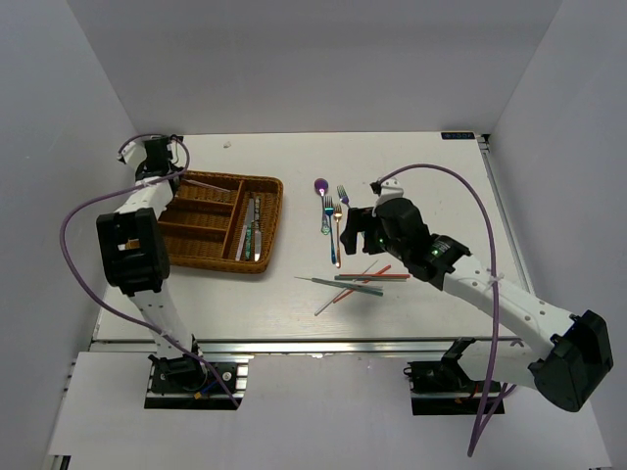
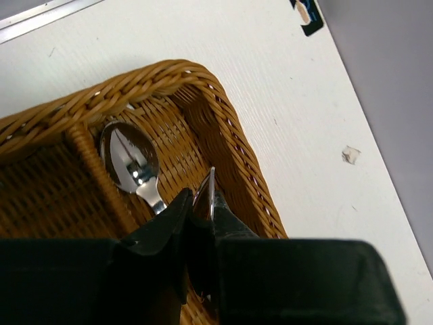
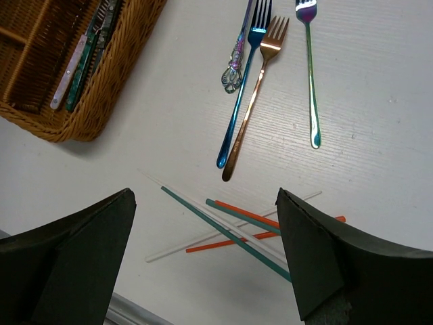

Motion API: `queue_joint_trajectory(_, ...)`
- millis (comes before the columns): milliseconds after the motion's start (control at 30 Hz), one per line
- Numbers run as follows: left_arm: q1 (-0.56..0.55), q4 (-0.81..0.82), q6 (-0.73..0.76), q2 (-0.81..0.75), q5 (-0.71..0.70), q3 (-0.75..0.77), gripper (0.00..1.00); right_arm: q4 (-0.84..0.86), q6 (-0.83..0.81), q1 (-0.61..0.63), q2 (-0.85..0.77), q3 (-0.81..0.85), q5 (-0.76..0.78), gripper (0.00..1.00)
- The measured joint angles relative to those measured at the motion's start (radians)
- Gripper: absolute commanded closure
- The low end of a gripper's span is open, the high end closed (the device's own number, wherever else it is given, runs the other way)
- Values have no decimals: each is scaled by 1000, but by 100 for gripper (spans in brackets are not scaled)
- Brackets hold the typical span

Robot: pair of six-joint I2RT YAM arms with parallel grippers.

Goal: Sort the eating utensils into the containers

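Observation:
The brown wicker tray (image 1: 265, 211) lies on the table's left. My left gripper (image 1: 167, 177) is over the tray's far left corner, shut on a thin metal utensil (image 2: 210, 193) seen edge-on, likely a spoon. A silver spoon (image 2: 129, 161) lies in the tray (image 2: 223, 135) beside it. My right gripper (image 1: 352, 231) is open and empty above the crossed chopsticks (image 3: 237, 227), which are teal, orange and pale; its fingers (image 3: 81, 257) stand either side of them. Blue (image 3: 244, 88), copper (image 3: 256, 101) and iridescent (image 3: 310, 74) forks lie beyond. A purple spoon (image 1: 320, 187) lies further back.
Several knives (image 1: 253, 227) lie in the tray's right-hand compartment, also seen in the right wrist view (image 3: 86, 54). An ornate silver handle (image 3: 233, 71) lies beside the blue fork. White walls enclose the table on three sides.

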Motion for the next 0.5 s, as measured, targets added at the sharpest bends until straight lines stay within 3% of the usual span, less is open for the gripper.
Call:
queue_joint_trajectory(100, 11, 17, 1, 48, 10, 24, 79, 6, -6, 0, 0, -3, -3, 11)
queue_joint_trajectory(233, 20, 57, -23, 47, 26, -23, 30, 32, -13, -1, 13, -3, -5, 11)
queue_joint_trajectory(267, 21, 61, -18, 42, 30, -35, 25, 38, -15, -1, 22, -3, -7, 11)
queue_joint_trajectory(300, 21, 66, -26, 36, 31, -50, 5, 45, -18, -2, 35, -2, -8, 11)
queue_joint_trajectory(500, 16, 50, -35, 14, 62, -3, 2, 51, -26, -8, 216, 94, -35, 11)
